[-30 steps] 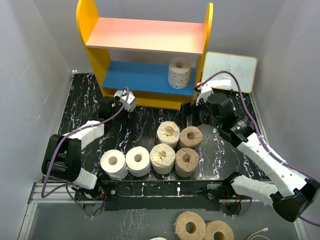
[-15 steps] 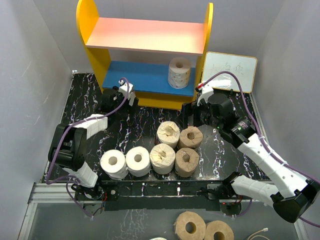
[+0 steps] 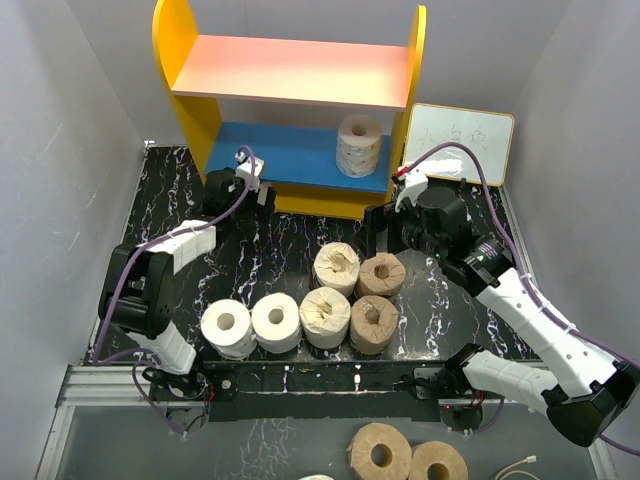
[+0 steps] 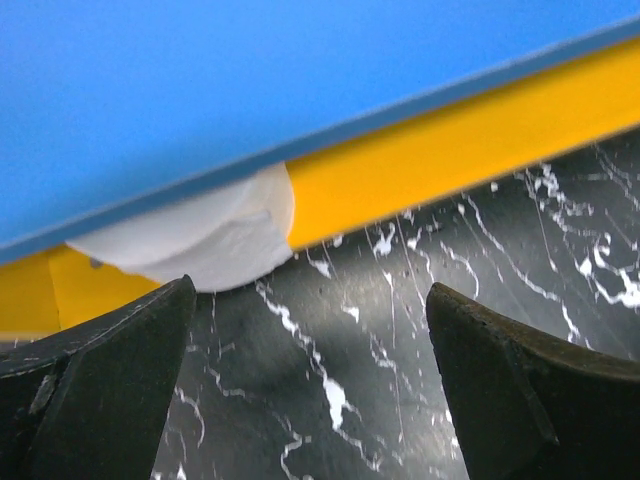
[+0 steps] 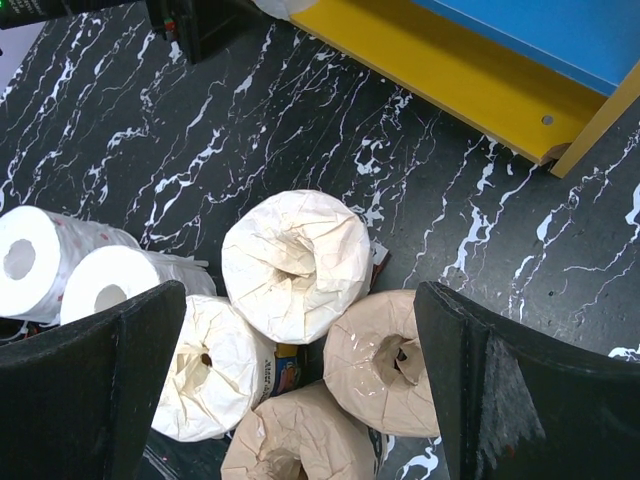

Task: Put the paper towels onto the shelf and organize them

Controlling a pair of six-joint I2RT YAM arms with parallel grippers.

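The shelf [image 3: 190,120] has yellow sides, a pink upper board and a blue lower board [image 3: 265,155]. One white paper towel roll [image 3: 360,145] stands on the blue board at the right. On the table lie two white rolls [image 3: 228,326] [image 3: 276,322], two cream wrapped rolls [image 3: 337,267] [image 3: 325,317] and two tan ones [image 3: 381,273] [image 3: 373,322]. My left gripper [image 3: 214,190] is open and empty at the shelf's front left, low over the table [image 4: 310,292]. My right gripper [image 3: 379,229] is open and empty above the wrapped rolls [image 5: 300,290].
A small whiteboard [image 3: 460,140] leans right of the shelf. A white rounded thing [image 4: 200,240] lies against the shelf's yellow front strip [image 4: 450,150]; I cannot tell what it is. More rolls [image 3: 381,452] lie below the table's near edge.
My left gripper has moved a little back and up at the shelf's front-left corner. The right arm and the rolls have barely moved.
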